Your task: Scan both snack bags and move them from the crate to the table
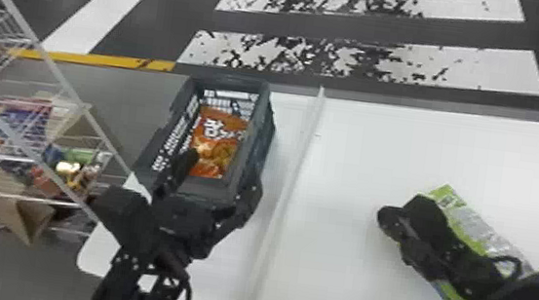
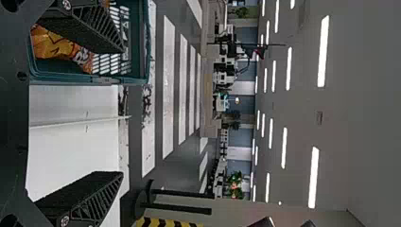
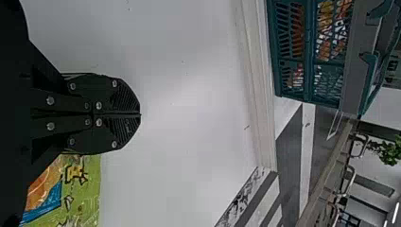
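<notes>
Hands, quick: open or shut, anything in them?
Left hand: open, empty, at the crate.
Right hand: shut, empty, by the green bag.

An orange snack bag [image 1: 219,143] lies inside the dark crate [image 1: 262,134].

Left claw [image 1: 224,171] spread wide; right claw [image 1: 389,217] closed, angled inward.

Black arms, ridged fingers [image 3: 124,100], silver screws, looped black cable
</notes>
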